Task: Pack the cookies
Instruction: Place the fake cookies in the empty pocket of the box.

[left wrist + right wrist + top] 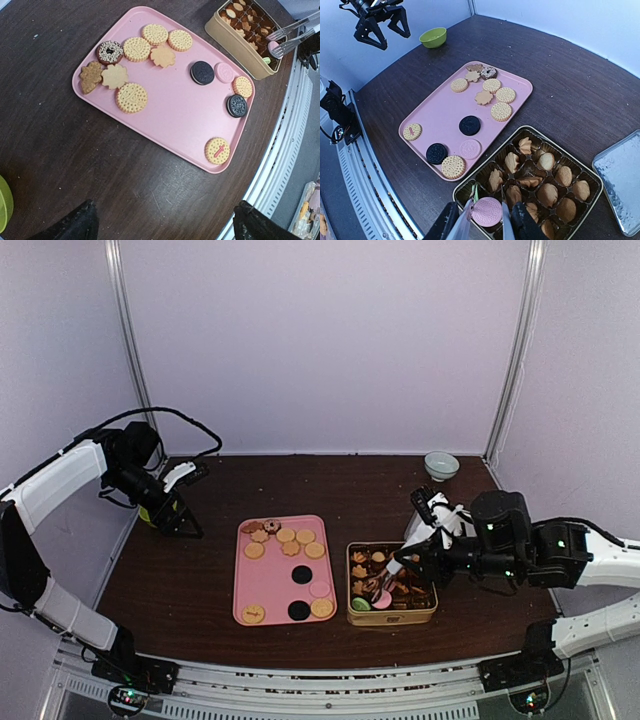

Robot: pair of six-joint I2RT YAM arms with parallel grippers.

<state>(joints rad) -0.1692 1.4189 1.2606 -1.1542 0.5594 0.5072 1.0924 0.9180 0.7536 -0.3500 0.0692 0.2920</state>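
Several cookies (290,548) lie on a pink tray (270,590): tan rounds and flower shapes, two black discs (469,125), one pink disc (470,148). A gold tin (391,618) right of the tray holds tan cookies in a dark plastic insert, with a green disc (479,189) at its near corner. My right gripper (487,227) is shut on metal tongs (465,225), which pinch a pink cookie (486,211) just over the tin's near corner. My left gripper (172,515) is open and empty, far left, above the table; it also shows in the left wrist view (162,225).
A green bowl (432,37) sits at the far left by my left gripper. A pale bowl (441,464) stands at the back right. A silver tin lid (620,180) lies behind the tin. The table's near edge and rail (280,165) run close to the tray.
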